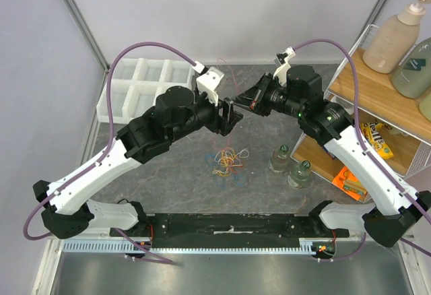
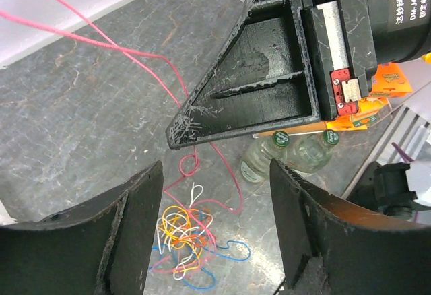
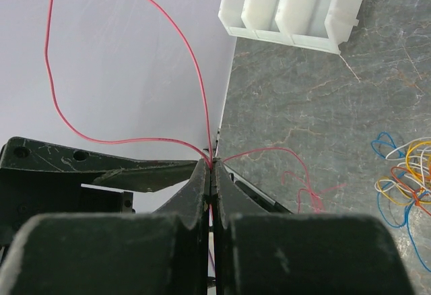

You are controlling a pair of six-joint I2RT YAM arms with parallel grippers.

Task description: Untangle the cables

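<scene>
The right gripper (image 3: 211, 174) is fully closed, and its 2 fingers pinch the red cable (image 3: 135, 140) right at their tips. Above the pinch this cable rises in 1 wide free loop, and below it a thin strand falls toward the table (image 1: 175, 167). The left gripper (image 2: 215, 221) faces the right one at close range. Its jaws stand wide apart, and I see nothing held between its fingers (image 2: 128, 241). In the left wrist view the red strand goes down from the tip of the right gripper, makes a small twist, and enters the pile of cables (image 1: 225, 161). This pile, with yellow, orange, blue and white loops, lies on the table below both grippers, toward the near edge. So the long axis of the stretched strand goes from the pinch point down to the pile. The left gripper is the nearer free one to this strand, and I judge it would have to go down along it to hold the pile back. 2 bottles (image 1: 281, 157) stand just to the right of the pile, and a white tray (image 1: 145, 83) is well apart at the far left.
</scene>
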